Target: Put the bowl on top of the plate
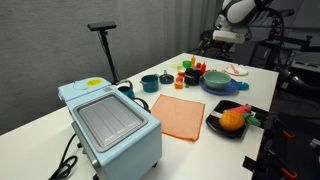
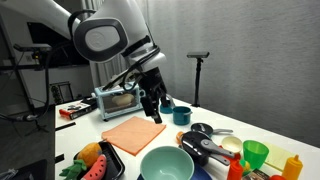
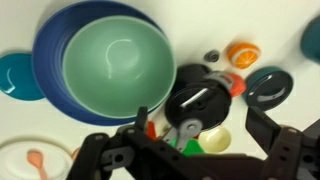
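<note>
The light teal-green bowl [image 3: 118, 60] sits inside the blue plate [image 3: 52, 38], whose rim shows around it in the wrist view. Both exterior views also show the bowl [image 1: 216, 77] [image 2: 167, 163] resting on the plate [image 1: 217, 88]. My gripper [image 3: 202, 138] is open and empty. Its fingers hang above a black pan [image 3: 200, 100], just beside the bowl. In both exterior views the gripper [image 1: 226, 36] [image 2: 152, 102] is raised well above the table.
A dark teal cup [image 3: 268, 85], an orange item [image 3: 242, 50] and a white dish with a pink spoon [image 3: 28, 160] lie around the plate. A toaster oven [image 1: 110, 125], an orange cloth [image 1: 180, 115] and a black plate with orange fruit [image 1: 232, 120] fill the near table.
</note>
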Controlling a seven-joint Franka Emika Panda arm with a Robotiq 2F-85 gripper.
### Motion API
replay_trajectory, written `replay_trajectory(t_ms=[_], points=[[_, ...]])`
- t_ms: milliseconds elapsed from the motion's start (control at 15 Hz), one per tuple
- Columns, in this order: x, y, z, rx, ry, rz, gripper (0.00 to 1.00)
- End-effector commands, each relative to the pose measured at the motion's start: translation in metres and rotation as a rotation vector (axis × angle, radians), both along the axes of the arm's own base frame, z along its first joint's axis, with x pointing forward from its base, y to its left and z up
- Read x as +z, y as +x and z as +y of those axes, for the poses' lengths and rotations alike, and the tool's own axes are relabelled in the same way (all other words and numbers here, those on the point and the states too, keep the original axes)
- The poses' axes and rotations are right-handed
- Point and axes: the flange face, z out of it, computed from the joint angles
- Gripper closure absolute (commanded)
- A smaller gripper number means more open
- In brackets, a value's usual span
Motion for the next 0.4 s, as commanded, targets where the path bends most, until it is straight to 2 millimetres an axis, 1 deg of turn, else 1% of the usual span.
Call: replay_trajectory(t_ms=[0,67,133,200,267,333], points=[[0.014,0.037,0.093,0.203,0.022,0.028,0.00],[0.017,0.045,0.126,0.263,0.015,0.029,0.00],[0.012,0.028,0.091,0.176,0.012,0.015,0.00],[0.014,0.034,0.118,0.223,0.013,0.016,0.00],[0.015,0.038,0.134,0.249,0.014,0.018,0.00],[0.014,0.040,0.140,0.259,0.014,0.019,0.00]])
